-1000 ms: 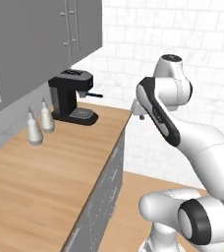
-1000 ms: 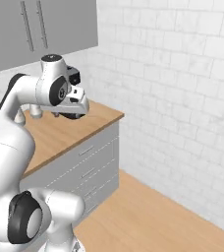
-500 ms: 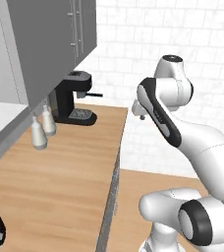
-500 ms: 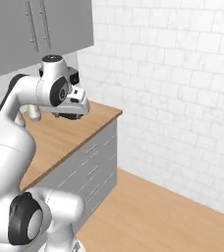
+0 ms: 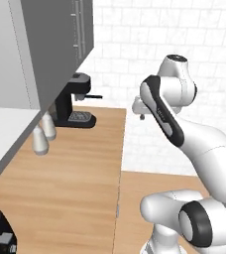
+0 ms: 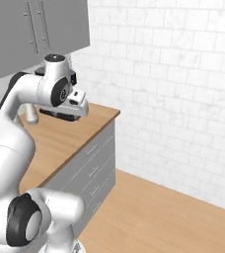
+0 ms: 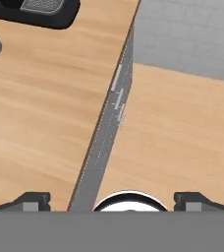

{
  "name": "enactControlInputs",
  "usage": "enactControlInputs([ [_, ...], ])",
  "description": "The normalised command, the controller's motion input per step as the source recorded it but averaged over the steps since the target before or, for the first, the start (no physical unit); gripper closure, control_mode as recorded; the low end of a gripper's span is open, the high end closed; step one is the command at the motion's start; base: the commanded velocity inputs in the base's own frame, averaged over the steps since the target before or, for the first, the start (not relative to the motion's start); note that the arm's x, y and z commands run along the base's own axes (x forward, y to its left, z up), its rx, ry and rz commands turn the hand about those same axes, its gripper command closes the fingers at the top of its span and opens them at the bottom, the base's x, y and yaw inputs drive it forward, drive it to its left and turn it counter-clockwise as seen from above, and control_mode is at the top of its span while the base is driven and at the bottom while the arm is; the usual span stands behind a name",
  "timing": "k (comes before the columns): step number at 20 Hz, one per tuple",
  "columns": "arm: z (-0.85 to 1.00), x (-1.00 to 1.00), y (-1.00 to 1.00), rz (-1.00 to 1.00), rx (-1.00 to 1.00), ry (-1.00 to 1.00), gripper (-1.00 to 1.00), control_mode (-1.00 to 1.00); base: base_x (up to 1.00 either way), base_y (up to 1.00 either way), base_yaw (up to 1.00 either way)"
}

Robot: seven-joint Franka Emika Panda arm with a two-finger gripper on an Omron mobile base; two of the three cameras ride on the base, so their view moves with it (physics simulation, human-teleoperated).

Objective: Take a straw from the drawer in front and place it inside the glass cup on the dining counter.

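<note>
Hand view: gripper (image 7: pixel 111 199) fully open, empty, above the worktop (image 7: pixel 45 98) edge. Straw not located. Expect it light, thin, slippery; grasp mid-length, gently, across its width.

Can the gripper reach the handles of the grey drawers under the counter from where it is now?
Probably yes. The open, empty gripper hangs over the counter's front edge, looking down on the drawer fronts and their bar handles. Nothing stands between them; it would only need to come down and turn toward the fronts.
</note>
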Motion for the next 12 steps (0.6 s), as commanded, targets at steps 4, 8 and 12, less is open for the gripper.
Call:
enactControlInputs([
  [4,0.00,-0.06,-0.70,-0.01,0.50,0.00,-1.00,-1.00,0.00,0.00,0.00],
  [8,-0.07,0.00,-0.88,0.00,0.61,0.00,-1.00,-1.00,0.00,0.00,0.00],
  [12,-0.25,0.11,-0.86,0.00,0.67,0.00,-1.00,-1.00,0.00,0.00,0.00],
])
